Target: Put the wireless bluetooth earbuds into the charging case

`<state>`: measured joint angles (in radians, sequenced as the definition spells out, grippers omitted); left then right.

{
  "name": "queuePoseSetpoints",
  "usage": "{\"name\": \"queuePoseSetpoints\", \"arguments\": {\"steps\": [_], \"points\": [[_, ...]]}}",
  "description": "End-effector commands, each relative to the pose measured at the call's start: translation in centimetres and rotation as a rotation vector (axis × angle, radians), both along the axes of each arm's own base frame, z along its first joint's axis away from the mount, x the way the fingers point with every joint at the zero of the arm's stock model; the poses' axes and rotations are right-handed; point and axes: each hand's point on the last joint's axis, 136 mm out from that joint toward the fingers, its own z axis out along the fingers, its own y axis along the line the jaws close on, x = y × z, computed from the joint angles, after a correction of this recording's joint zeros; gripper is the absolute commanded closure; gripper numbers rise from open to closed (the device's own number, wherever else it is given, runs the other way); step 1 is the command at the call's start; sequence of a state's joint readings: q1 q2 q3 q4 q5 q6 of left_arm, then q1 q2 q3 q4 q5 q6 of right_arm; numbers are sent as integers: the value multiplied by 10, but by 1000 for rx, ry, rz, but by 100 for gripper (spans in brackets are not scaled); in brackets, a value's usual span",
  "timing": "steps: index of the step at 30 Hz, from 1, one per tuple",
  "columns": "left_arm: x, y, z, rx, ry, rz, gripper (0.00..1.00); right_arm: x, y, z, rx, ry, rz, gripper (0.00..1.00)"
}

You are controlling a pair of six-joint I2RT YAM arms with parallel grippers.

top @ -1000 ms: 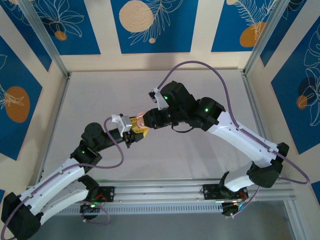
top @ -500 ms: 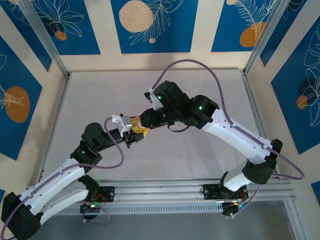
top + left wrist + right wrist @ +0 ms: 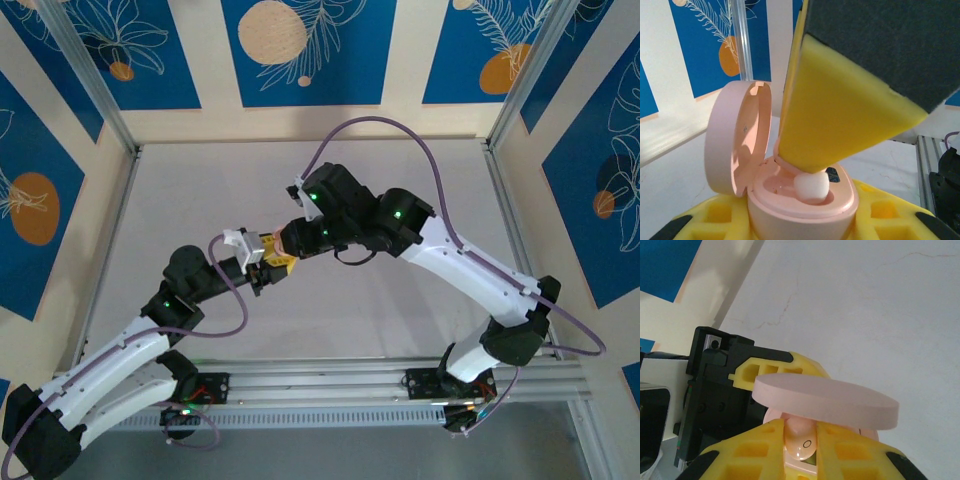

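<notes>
Pink plastic case held up in the air, with one bud at the mouth of its seat.

My left end effector [image 3: 270, 266] is pressed on two sides of the pink charging case [image 3: 800, 212] and holds it above the table [image 3: 865, 300]. The lid [image 3: 737, 140] stands swung up to one side, so the seats are free from above. My right end effector [image 3: 288, 242] pinches the pale pink earbud [image 3: 811, 186] between its yellow foam pads [image 3: 855, 452] and holds it at a slant, I think so that it passes beside the lid. The bud touches the case at one seat, but I judge it is not fully sunk in. For writing, I find only a small ring mark on the bud and a small dark mark on the case top that is too small to read. I see no brand name.
</notes>
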<state>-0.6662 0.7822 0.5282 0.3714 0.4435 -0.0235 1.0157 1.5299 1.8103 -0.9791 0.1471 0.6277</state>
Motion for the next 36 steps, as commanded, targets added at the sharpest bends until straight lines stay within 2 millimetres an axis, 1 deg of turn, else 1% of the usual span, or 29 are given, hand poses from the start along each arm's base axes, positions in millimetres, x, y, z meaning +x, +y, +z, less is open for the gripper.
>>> {"name": "queuePoseSetpoints", "arguments": {"steps": [1, 5, 10, 27, 36], "points": [[-5, -1, 17, -32, -33, -14, 76, -2, 0, -1, -34, -11, 12, 79], [-6, -1, 17, -31, -32, -15, 76, -3, 4, -1, -27, -7, 23, 79], [-6, -1, 17, -34, -32, -14, 75, -3, 3, 0, -26, -8, 22, 79], [-5, -2, 17, -34, -29, -16, 75, -7, 6, 4, 5, 3, 49, 73], [-5, -2, 16, -33, -31, -14, 75, -7, 4, 8, 27, 5, 47, 71]]}}
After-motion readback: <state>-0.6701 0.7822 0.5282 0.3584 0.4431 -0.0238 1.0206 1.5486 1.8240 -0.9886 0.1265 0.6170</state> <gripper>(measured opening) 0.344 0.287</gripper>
